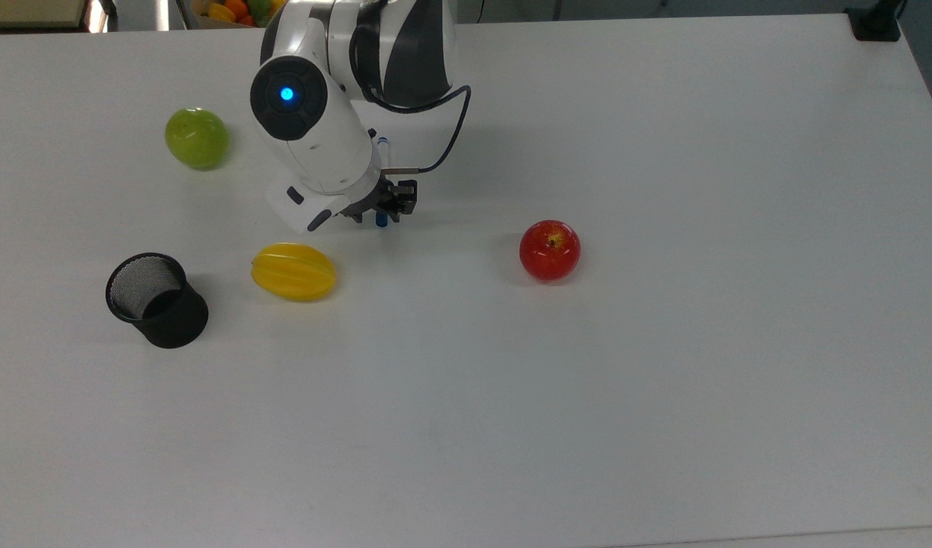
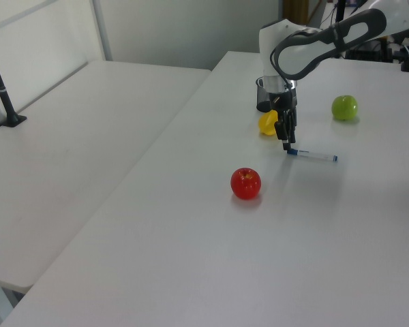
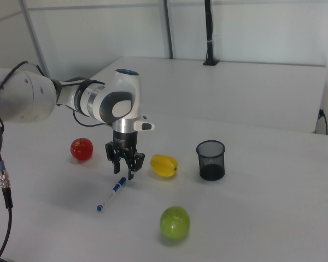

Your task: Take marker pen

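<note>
The marker pen (image 2: 313, 155) is a slim white pen with a blue cap. It lies almost level on the white table (image 1: 663, 380). My gripper (image 2: 285, 145) points straight down and is opening just above the pen's blue-capped end (image 3: 121, 185). In the right view the pen (image 3: 111, 194) slants away from the gripper (image 3: 124, 172) toward the right view's lower left. In the top view the gripper (image 1: 382, 215) shows the blue cap (image 1: 380, 220) under it, and the arm hides most of the barrel.
A yellow fruit (image 1: 294, 271) lies close to the gripper, at the top view's lower left of it. A black mesh cup (image 1: 157, 301) stands beyond it. A green apple (image 1: 197, 137) sits at the top view's upper left, a red apple (image 1: 549, 250) to the top view's right.
</note>
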Robot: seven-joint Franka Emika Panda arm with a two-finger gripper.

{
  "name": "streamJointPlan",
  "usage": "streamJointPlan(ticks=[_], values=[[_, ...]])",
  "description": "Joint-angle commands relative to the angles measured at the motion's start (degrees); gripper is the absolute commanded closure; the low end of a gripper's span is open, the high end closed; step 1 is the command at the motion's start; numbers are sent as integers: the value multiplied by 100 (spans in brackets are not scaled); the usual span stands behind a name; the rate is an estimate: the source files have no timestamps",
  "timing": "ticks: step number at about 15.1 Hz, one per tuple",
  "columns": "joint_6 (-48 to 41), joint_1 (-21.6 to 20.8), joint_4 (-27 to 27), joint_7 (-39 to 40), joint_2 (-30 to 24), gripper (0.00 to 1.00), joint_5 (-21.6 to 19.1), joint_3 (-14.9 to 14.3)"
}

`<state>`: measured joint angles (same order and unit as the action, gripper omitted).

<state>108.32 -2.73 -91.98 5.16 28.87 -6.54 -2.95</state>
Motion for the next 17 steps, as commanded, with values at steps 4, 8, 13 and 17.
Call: streamJointPlan(ticks=[4, 8, 13, 17], values=[[-135, -61, 13, -875, -776, 0, 364, -65], [-750, 123, 31, -937, -1646, 0, 443, -74], [-1523, 238, 14, -929, -2271, 0, 487, -92], [-1604, 229, 13, -938, -2413, 0, 487, -92]])
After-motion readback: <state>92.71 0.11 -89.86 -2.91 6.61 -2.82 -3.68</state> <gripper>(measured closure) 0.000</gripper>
